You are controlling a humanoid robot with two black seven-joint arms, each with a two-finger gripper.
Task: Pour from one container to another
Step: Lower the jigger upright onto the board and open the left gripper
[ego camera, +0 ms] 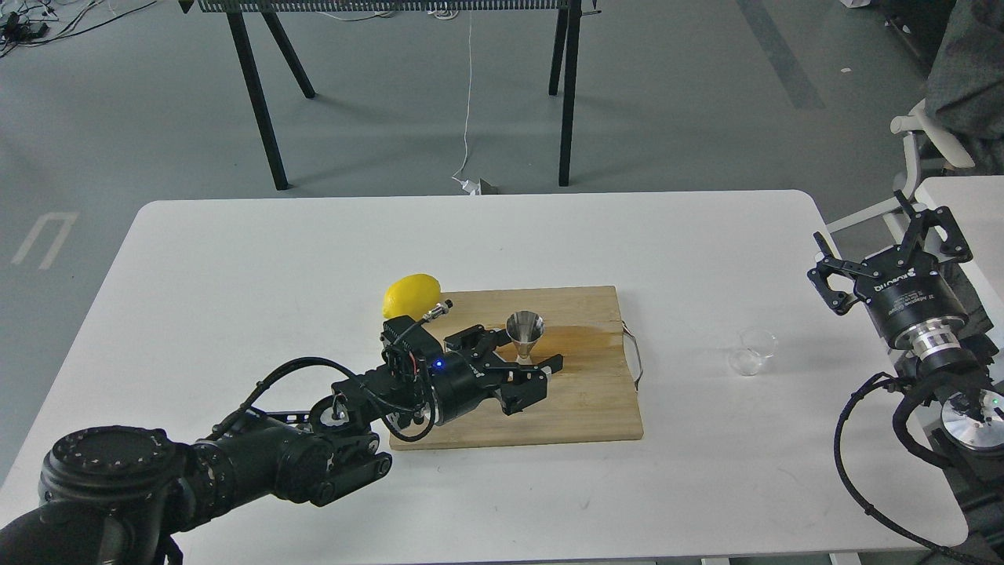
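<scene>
Two containers matter for this pour, and they stand well apart. The steel jigger (525, 333) stands upright on the wooden cutting board (580, 408), near the middle of the white table (235, 251), its wide mouth up. The small glass cup (754, 351) stands on the bare table to the right of the board, also upright; I cannot tell if it holds any liquid.

The left gripper (527, 362) lies low over the board, and its fingers are spread on both sides of the narrow lower part of the jigger. They seem close to the metal, but I cannot tell if they touch it; the claw does not look closed on it. I judge that this arm is not holding the jigger.

The right gripper (890, 239) is held in the air at the right edge of the table, wide open and with nothing in it, beyond the cup. Probably it must come down to take the cup.

A yellow lemon (411, 293) rests at the far left corner of the board. A darker wet-looking stain marks the wood right of the jigger.
</scene>
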